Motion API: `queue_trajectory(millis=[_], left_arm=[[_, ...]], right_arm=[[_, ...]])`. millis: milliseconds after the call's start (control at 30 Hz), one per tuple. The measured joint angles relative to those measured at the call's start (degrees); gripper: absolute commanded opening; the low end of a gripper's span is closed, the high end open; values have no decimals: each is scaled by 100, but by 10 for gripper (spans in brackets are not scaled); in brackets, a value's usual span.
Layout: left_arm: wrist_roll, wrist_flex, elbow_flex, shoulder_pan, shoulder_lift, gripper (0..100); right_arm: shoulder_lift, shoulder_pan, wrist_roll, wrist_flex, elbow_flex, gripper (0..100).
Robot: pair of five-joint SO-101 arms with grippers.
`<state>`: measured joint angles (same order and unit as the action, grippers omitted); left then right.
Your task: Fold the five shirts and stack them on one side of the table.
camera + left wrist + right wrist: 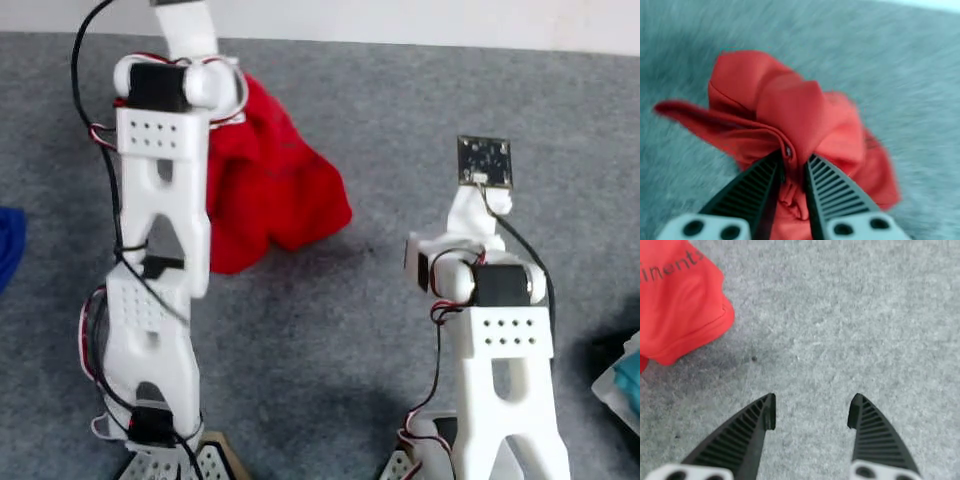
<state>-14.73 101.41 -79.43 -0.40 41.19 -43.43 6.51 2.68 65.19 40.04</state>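
Left fingers [832,187] are clamped on a fold of the red shirt [275,195], which is bunched up at the far left of the grey tabletop [400,330], partly behind the left arm. Right fingers [747,432] are apart, low over the tabletop near the shirt's edge. A blue cloth [8,245] is at the left edge and a teal item [628,375] at the right edge.
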Motion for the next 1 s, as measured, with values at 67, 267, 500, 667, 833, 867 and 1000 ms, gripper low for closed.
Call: queue_trajectory(millis=[67,267,500,667,833,867,1000], left_arm=[[0,0,26,-255,352,11],[-9,0,44,-1064,949,216],[18,0,44,-1486,958,407],[18,0,44,-2171,958,274],[18,-62,44,-3007,958,121],[18,-176,62,-3130,958,111],[9,-941,264,-3385,1222,109]], right_arm=[[0,97,0,-220,220,238],[0,501,0,-923,967,238],[0,721,0,-1002,1029,238],[0,721,0,-1002,1064,238],[0,721,0,-1002,1064,238],[0,721,0,-1002,1064,238],[0,721,0,-1046,1064,238]])
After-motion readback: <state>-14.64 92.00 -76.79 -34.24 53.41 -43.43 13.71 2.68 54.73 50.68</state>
